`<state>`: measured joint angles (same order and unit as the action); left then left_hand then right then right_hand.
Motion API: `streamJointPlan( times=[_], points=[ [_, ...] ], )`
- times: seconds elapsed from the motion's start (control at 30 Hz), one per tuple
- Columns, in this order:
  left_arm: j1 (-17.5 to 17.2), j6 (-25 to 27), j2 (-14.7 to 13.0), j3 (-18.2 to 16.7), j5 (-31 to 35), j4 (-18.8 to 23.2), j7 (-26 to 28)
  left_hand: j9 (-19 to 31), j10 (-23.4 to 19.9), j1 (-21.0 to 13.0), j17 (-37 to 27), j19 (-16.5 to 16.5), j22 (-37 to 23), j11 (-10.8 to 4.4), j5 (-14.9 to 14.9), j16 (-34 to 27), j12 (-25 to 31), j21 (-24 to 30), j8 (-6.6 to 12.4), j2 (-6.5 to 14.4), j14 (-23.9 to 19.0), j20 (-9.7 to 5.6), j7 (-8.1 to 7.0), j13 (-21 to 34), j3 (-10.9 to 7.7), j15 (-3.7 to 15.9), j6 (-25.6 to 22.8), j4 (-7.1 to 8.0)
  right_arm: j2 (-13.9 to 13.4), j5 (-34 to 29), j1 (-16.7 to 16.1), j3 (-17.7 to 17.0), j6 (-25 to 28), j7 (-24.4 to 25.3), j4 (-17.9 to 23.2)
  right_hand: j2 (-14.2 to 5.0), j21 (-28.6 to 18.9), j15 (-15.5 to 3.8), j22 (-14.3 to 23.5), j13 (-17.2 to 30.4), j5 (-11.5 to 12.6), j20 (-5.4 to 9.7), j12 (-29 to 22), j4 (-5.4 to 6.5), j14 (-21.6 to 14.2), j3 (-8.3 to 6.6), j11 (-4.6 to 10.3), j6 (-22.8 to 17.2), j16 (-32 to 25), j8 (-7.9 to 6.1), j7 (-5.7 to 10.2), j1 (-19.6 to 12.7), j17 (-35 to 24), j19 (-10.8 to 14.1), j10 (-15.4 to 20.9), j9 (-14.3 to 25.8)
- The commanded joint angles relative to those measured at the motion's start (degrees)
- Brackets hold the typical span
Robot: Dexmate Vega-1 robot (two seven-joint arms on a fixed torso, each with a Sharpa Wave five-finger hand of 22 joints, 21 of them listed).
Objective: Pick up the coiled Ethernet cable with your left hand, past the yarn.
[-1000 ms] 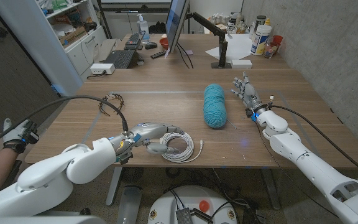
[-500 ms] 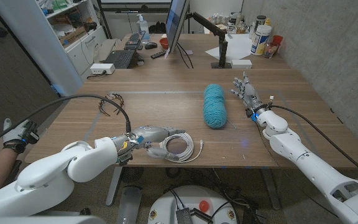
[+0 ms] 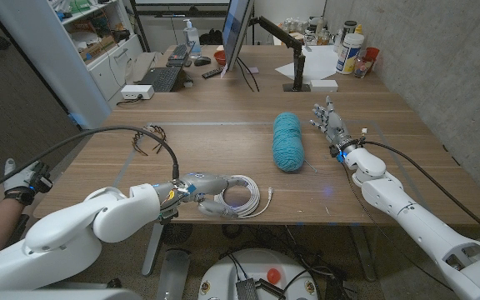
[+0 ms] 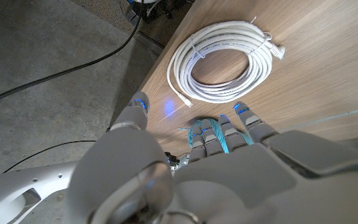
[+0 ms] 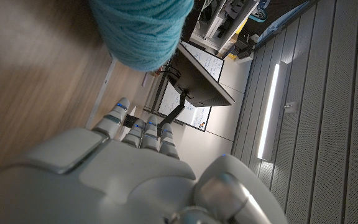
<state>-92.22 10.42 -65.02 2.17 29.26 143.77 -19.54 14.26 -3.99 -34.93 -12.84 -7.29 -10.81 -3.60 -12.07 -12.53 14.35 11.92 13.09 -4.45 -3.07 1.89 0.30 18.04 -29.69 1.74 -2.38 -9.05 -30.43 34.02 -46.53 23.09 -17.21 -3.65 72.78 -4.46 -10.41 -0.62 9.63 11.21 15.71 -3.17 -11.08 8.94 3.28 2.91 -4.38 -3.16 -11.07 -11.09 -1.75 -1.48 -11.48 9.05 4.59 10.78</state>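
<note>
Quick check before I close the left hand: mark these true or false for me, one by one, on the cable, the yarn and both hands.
1. The left hand has lifted the Ethernet cable off the table. False: the coil lies on the wood; the wrist view shows the fingers short of it.
2. The yarn is teal. True.
3. The right hand holds the yarn. False: it stands beside the yarn, apart from it, holding nothing.
4. The cable is white and wound in a loop. True.
5. The yarn lies between the cable and the table's near edge. False: it lies farther back than the cable, towards the monitor.
</note>
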Motion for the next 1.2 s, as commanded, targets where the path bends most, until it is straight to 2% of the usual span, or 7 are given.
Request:
streamJointPlan(
  times=[0.03,0.57,1.2],
  points=[
    [-0.95,1.34,-0.57,-0.97,-0.91,0.79,0.00,0.38,-0.92,0.47,-0.30,-0.65,-0.14,-0.19,0.10,-0.63,0.57,0.62,0.55,-0.56,-1.18,0.11,-0.25,0.39,0.15,0.15,-1.14,0.37,0.05,-0.08,0.06,0.02,-0.10,0.08,-0.07,-1.97,-0.45,-0.10,0.16,-0.03,0.53,0.19,-0.46,0.13,0.41,0.40,-0.03,0.30,-0.36,-0.20,0.17,-0.17,-0.09,-0.11,-0.35,0.15],
    [-3.06,3.52,-0.47,-2.92,-1.23,1.92,-1.55,0.59,-1.43,0.60,-0.61,-1.23,-0.17,-0.32,0.23,-0.85,1.05,0.82,0.92,-0.26,-1.67,0.06,-0.36,0.86,0.00,0.28,-1.73,0.51,-0.02,-0.13,0.03,0.03,-0.04,0.13,0.03,-2.02,-0.46,-0.03,0.16,-0.03,0.55,0.22,-0.47,0.14,0.46,0.43,-0.11,0.29,-0.35,-0.21,0.21,-0.19,-0.09,-0.11,-0.36,0.14],
    [-3.79,3.72,-0.23,-2.77,-1.15,1.56,-1.72,0.80,-2.38,0.84,-0.80,-1.73,-0.18,-0.85,0.47,-1.05,1.66,0.96,1.47,-0.11,-2.26,-0.07,-0.78,1.35,0.08,0.80,-2.83,0.63,-0.02,-0.10,-0.07,-0.06,-0.06,0.30,0.14,-2.09,-0.46,-0.06,0.16,-0.03,0.57,0.22,-0.47,0.14,0.45,0.46,-0.08,0.32,-0.37,-0.21,0.18,-0.21,-0.08,-0.10,-0.37,0.14]
  ],
)
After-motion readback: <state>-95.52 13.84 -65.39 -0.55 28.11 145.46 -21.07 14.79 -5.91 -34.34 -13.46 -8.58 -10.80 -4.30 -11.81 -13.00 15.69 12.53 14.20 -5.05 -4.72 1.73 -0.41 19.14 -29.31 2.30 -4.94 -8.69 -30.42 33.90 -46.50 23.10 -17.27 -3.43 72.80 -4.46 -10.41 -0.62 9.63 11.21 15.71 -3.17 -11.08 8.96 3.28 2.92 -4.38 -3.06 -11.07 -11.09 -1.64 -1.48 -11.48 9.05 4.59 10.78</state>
